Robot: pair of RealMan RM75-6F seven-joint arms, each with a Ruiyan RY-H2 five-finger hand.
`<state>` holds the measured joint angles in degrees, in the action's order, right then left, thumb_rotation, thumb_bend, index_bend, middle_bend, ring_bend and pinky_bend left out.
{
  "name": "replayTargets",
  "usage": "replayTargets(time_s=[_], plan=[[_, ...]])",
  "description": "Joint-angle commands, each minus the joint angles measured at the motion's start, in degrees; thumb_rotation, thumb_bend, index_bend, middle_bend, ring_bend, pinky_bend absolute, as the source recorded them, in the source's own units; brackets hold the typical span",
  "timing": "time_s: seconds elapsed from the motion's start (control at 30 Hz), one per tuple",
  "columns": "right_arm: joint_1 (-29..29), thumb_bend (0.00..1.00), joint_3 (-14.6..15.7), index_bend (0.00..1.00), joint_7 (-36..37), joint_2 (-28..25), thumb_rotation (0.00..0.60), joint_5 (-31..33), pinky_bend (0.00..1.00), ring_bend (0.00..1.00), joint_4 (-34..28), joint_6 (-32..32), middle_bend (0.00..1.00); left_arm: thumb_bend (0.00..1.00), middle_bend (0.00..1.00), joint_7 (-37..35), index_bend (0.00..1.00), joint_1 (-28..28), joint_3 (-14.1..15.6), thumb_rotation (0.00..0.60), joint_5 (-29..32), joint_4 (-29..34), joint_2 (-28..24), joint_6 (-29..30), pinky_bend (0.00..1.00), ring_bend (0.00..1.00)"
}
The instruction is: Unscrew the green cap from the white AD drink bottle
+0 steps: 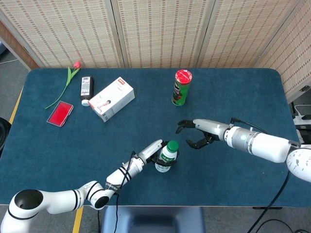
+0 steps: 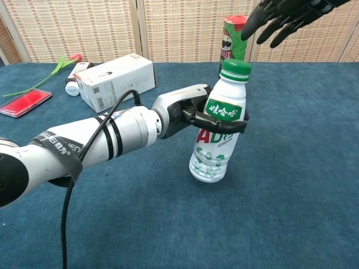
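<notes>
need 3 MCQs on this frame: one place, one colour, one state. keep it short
1. Where does the red-lidded can stand?
A. far side of the table
B. beside the red case
C. in the right hand

2. What colour is the AD bottle's cap?
A. red
B. green
C. white

3. What is the right hand doing?
A. gripping the cap
B. holding the box
C. open, off the bottle

Key: 1 A, it stands far behind the AD bottle. 2 B, green in both views. 3 C, its fingers are spread, clear of the cap, while the left hand grips the bottle.

Two bottles point(image 2: 216, 134), two caps point(image 2: 235, 70), one can point(image 1: 181, 87), one box point(image 1: 112, 99) — two hands point(image 2: 182, 109) point(image 1: 197, 134).
</notes>
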<state>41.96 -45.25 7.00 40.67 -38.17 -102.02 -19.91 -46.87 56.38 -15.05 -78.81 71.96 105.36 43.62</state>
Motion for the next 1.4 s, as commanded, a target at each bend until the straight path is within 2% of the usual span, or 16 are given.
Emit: replayTargets(time_s=[0.03, 0.23, 0.53, 0.7, 0.83, 0.97, 1.17, 1.4], plan=[[1.1, 0.52, 1.9, 0.18, 1.0, -1.1, 0.422, -1.8, 0.00, 0.00, -0.6, -0.2, 0.00, 0.84, 0.88, 0.2, 0.74, 0.1, 0.0, 0.600, 0.1, -0.1, 0.0, -0.2, 0.66, 0.53], [3.2, 0.52, 4.6, 0.19, 3.2, -2.7, 0.423, -3.6, 0.00, 0.00, -1.5, 0.0, 0.00, 0.84, 0.88, 0.5, 0.74, 0.2, 0.0, 0.600, 0.7, -0.2, -0.3, -0.8, 0.66, 0.54], [5.4, 0.52, 6.4, 0.26, 5.0, -2.8, 0.422, -3.9, 0.00, 0.00, -1.1, -2.1, 0.00, 0.84, 0.88, 0.5, 0.74, 0.8, 0.4, 0.600, 0.0, 1.3, -1.3, -2.0, 0.68, 0.54], [6.4, 0.52, 6.4, 0.28, 5.8, -2.5, 0.423, -2.7, 0.00, 0.00, -0.1, -4.4, 0.00, 0.84, 0.88, -0.8, 0.74, 1.4, 0.0, 0.600, 0.0, 3.2, -3.1, -3.5, 0.71, 0.55], [5.0, 0.52, 4.5, 0.27, 4.7, -2.3, 0.424, -1.2, 0.00, 0.00, 0.5, -4.0, 0.00, 0.84, 0.88, -1.9, 0.74, 1.6, -0.7, 0.600, 0.2, 4.4, -4.2, -3.9, 0.72, 0.56], [4.4, 0.52, 3.9, 0.26, 3.9, -2.3, 0.424, -0.7, 0.00, 0.00, 0.5, -4.9, 0.00, 0.84, 0.88, -2.9, 0.74, 1.7, -1.1, 0.600, 0.7, 5.0, -4.7, -4.3, 0.72, 0.56], [5.2, 0.52, 4.8, 0.25, 3.7, -2.1, 0.424, -1.8, 0.00, 0.00, 0.4, -4.5, 0.00, 0.84, 0.88, -2.8, 0.74, 1.8, -1.0, 0.600, 1.0, 5.0, -4.7, -4.4, 0.72, 0.56], [6.1, 0.47, 6.3, 0.23, 4.3, -1.9, 0.423, -3.5, 0.00, 0.00, -0.3, -1.4, 0.00, 0.84, 0.88, -2.5, 0.74, 1.9, -0.8, 0.600, 1.2, 5.2, -4.3, -4.5, 0.72, 0.56]])
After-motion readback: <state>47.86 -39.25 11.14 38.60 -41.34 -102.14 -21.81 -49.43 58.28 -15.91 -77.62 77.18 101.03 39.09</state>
